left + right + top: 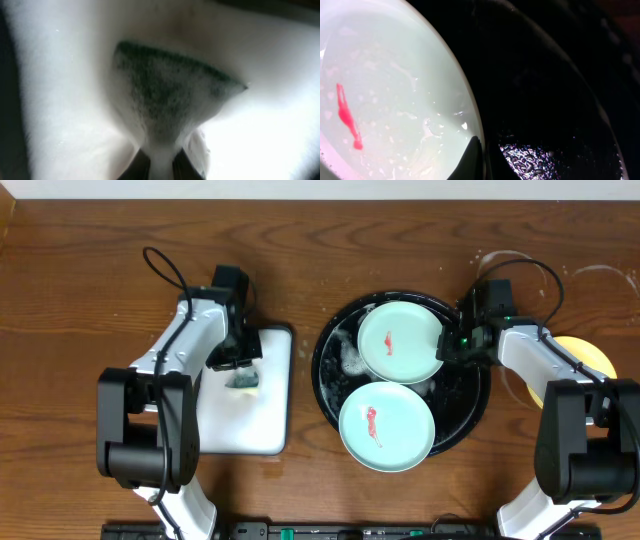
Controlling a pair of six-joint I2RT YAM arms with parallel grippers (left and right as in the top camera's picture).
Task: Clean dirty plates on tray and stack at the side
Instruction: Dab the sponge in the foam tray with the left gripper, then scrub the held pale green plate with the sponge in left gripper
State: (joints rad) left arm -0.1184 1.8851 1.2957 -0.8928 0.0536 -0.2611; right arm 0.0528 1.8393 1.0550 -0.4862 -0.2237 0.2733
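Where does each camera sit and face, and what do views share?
Overhead: above the table, facing straight down on black tray, white tray, left arm, right arm.
Left wrist: on the left arm, facing down at the sponge, pinched in the left pincer's tips.
Right wrist: on the right arm, facing the rear plate's rim, clamped by the right pincer.
Shared: overhead and right wrist both show that plate's red smear.

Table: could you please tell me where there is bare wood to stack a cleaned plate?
Free: the wood along the top edge, and far left beyond the left arm. The gap between white tray and black tray is narrow. Right of the black tray, the right arm and yellow plate crowd it.
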